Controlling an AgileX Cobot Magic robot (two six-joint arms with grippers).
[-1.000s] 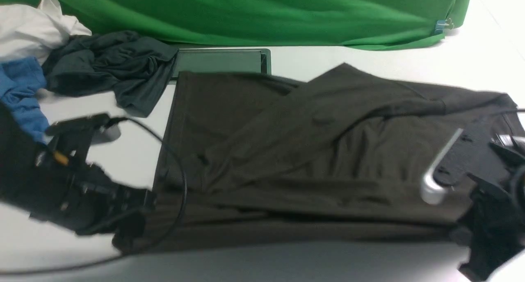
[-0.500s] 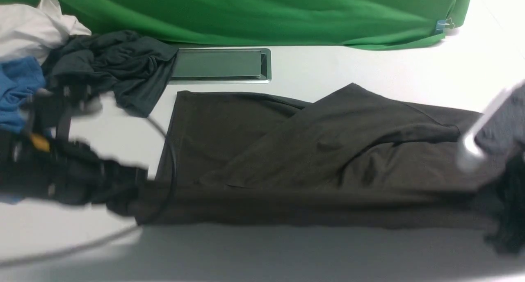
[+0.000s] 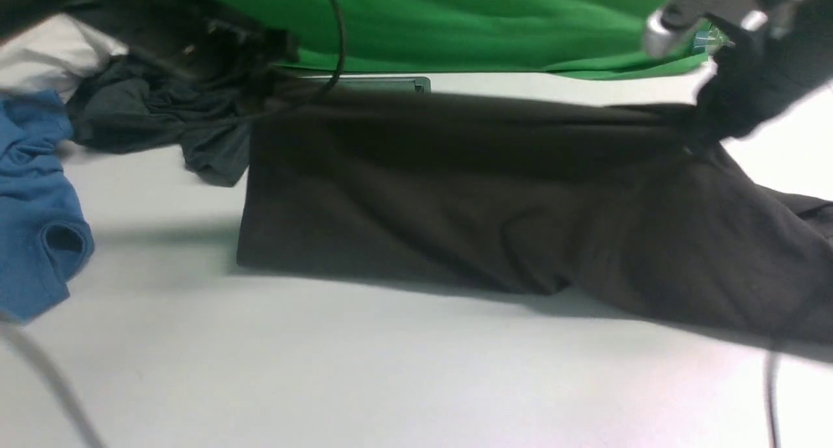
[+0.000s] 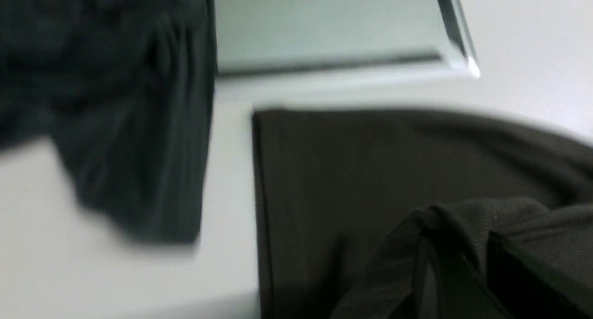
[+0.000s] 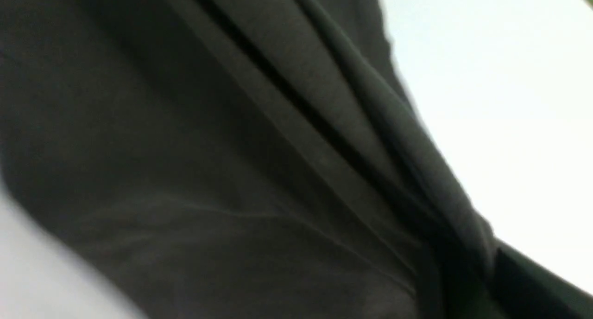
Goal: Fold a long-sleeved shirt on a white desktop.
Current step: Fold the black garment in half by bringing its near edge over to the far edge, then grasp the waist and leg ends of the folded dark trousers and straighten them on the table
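The long-sleeved shirt (image 3: 455, 194), dark olive-brown, is stretched like a sheet between my two grippers above the white desktop (image 3: 390, 370). Its lower fold rests on the desktop and one part trails off to the right. My left gripper (image 3: 260, 77) is shut on the shirt's raised edge at the back left. In the left wrist view that gripper (image 4: 463, 263) pinches bunched fabric, with more shirt (image 4: 370, 170) flat below. My right gripper (image 3: 703, 129) is shut on the raised edge at the back right. The right wrist view shows taut pleats of shirt (image 5: 208, 170) running into the gripper (image 5: 472, 272).
A green cloth (image 3: 455, 18) hangs across the back. A dark teal-grey garment (image 3: 150, 116), a blue garment (image 3: 32, 200) and a white cloth (image 3: 45, 57) lie at the left. A metal plate (image 4: 324, 27) is set into the desktop behind the shirt. A cable (image 3: 39, 383) crosses the near left corner.
Both grippers have risen from the shirt's near edge and swung toward the back, carrying that edge up and over. The edge was already held up between them and is now higher and further back.
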